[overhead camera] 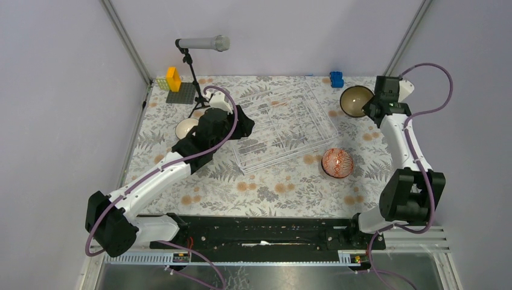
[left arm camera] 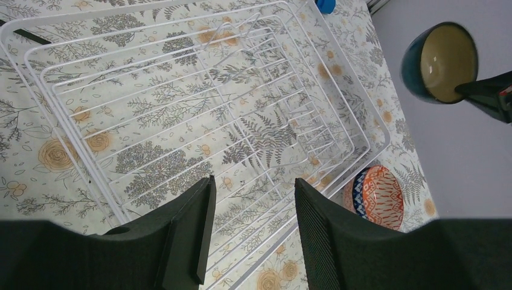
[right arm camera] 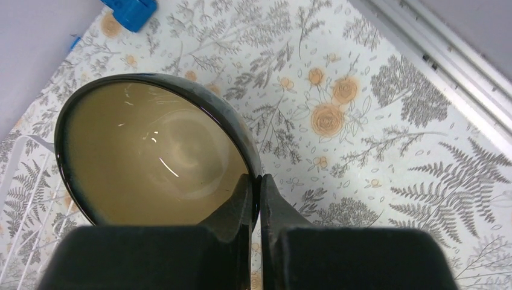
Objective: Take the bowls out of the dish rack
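Floral tablecloth (overhead camera: 272,193), grey walls (overhead camera: 272,30); left end effector (left arm camera: 253,202) spread, right end effector (right arm camera: 256,181) pinching bowl (right arm camera: 151,157).

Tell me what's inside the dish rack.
No bowl shows inside the rack; only the floral cloth is seen through its wires. The left fingers cover part of its near edge.

Robot lab cell, plain grey walls (overhead camera: 54,90), aluminium frame posts (overhead camera: 125,41), microphone (overhead camera: 205,43) on stand, floral tablecloth (overhead camera: 272,190).
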You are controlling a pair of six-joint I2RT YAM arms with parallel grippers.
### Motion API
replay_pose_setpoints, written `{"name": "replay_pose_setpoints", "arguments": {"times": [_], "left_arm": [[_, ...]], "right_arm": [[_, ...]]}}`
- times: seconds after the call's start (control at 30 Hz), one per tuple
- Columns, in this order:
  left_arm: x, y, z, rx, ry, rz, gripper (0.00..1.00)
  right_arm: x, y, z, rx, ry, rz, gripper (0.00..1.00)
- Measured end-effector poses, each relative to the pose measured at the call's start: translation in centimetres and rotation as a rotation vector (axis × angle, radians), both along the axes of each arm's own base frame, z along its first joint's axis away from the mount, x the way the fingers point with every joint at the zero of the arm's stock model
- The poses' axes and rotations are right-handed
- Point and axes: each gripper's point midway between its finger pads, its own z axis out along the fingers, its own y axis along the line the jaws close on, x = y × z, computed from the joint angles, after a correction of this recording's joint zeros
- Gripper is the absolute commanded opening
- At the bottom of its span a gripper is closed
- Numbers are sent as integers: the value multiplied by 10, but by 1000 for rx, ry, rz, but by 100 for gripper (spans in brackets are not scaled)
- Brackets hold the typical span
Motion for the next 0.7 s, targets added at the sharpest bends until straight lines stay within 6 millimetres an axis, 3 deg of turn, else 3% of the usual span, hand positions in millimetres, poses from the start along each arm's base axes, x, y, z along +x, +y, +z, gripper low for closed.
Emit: {"name": "replay_pose_setpoints", "arguments": {"times": [0.27,0.5,0.7], "left_arm": [[0,1,1,0,-4,6,56],[0,2,0,3,-2,7,56],[-2,3,-10,15,15,7,56]], "right_arm": [[-18,-9,-55,134,66,-92,0],[-16,-16,-86,188,78,-148,1],[-20,-17,-127,232,139,-191,5]]}}
